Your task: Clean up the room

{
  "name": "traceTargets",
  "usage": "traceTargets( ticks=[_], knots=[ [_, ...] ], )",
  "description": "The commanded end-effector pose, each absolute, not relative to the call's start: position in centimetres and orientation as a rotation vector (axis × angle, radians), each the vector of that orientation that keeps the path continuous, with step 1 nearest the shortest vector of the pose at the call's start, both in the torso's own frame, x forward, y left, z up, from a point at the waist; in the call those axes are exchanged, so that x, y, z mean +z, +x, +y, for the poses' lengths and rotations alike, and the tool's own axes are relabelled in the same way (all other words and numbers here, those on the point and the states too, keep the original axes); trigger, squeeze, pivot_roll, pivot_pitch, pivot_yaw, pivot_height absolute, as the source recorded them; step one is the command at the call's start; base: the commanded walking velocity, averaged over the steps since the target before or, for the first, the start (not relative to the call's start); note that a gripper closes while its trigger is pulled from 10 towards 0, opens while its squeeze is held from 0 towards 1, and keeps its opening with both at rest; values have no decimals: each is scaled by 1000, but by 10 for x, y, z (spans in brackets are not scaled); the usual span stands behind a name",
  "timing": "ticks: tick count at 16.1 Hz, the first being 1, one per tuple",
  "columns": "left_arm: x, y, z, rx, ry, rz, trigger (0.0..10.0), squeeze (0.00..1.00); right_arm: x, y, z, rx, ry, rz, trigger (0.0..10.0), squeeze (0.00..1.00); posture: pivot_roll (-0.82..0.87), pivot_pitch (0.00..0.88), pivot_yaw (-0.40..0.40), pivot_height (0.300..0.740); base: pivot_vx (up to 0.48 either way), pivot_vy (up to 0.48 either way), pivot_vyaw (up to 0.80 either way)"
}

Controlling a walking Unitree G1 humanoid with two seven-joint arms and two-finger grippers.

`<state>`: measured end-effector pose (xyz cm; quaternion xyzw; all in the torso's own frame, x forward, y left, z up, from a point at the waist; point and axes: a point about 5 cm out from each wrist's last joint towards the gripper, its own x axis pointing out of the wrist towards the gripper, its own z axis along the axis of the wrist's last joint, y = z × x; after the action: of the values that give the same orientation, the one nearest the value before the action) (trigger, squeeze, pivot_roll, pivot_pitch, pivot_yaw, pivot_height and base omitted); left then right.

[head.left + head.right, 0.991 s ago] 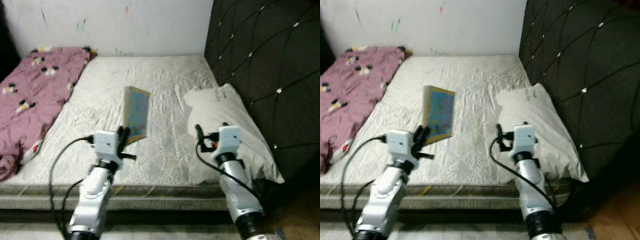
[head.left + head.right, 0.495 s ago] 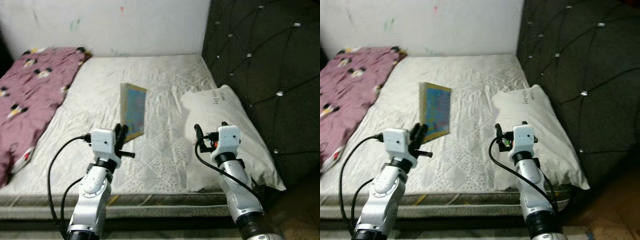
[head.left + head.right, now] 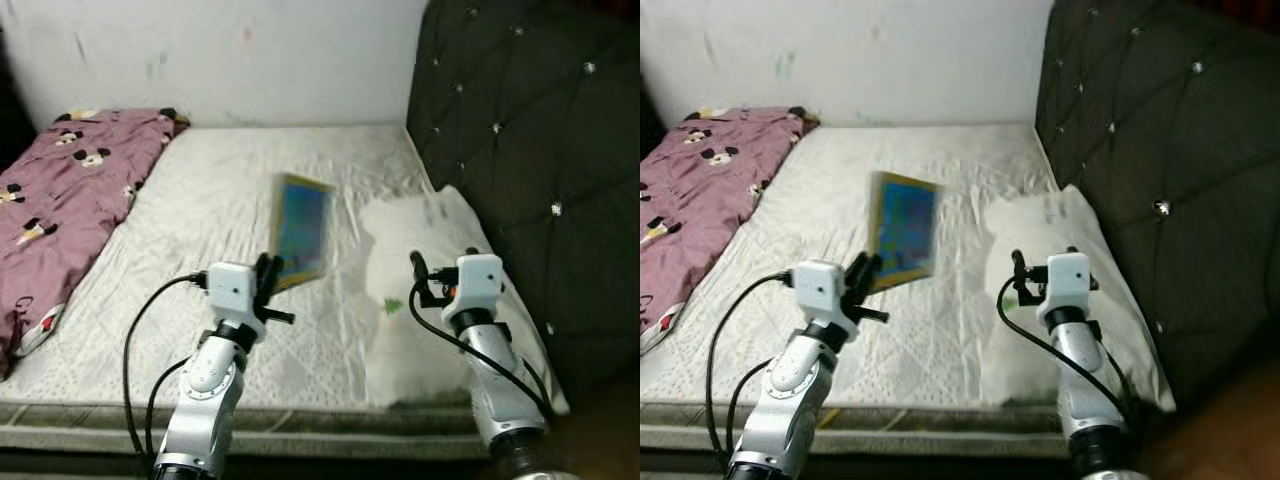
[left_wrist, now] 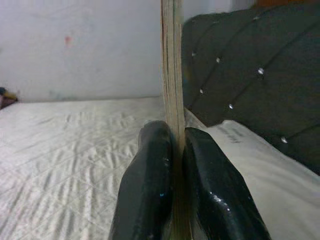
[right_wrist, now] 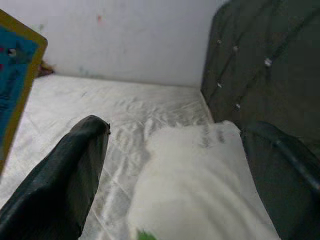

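Note:
A thin book (image 3: pixel 303 232) with a blue cover and a yellow border stands upright above the white mattress (image 3: pixel 200 200). My left gripper (image 3: pixel 268 283) is shut on its lower edge. In the left wrist view both black fingers (image 4: pixel 150 165) press the book's edge (image 4: pixel 172 65) between them. My right gripper (image 3: pixel 422 283) is open well above the white pillow (image 3: pixel 420 310). The pillow (image 5: pixel 200 165) lies below its spread fingers (image 5: pixel 65 180), which do not touch it.
A pink patterned blanket (image 3: pixel 60 190) lies along the left side of the bed. A dark tufted headboard (image 3: pixel 530 150) rises on the right, behind the pillow. A white wall (image 3: pixel 250 60) closes off the far end. The mattress's front edge (image 3: pixel 100 425) is just below the arms.
The whole view has shifted, so the camera moved. The book in my left gripper is now blurred and sits a little closer to the pillow. The right gripper stays open.

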<state>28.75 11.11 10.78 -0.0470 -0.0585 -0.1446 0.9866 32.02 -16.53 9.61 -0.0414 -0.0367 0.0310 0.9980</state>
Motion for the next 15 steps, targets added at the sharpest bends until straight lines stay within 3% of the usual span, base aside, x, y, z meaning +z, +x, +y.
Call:
traceTargets(
  ticks=[1,6,8,15],
  knots=[
    [118,291,125,-248,-73,-167,10000,0,101,323,-154,94,-76,-91,10000,0,-39,0,40,740,375,0,0],
    [116,290,125,-232,-86,-150,10000,0,100,321,-154,92,-75,-87,10000,0,-39,0,42,740,359,0,0],
    [110,294,126,-154,-106,-83,10000,0,99,321,-153,94,-75,-84,10000,0,-39,0,42,740,0,0,0],
    [118,298,126,-179,-102,-103,10000,0,102,327,-149,104,-87,-85,10000,0,-14,0,41,740,0,0,0]
  ],
)
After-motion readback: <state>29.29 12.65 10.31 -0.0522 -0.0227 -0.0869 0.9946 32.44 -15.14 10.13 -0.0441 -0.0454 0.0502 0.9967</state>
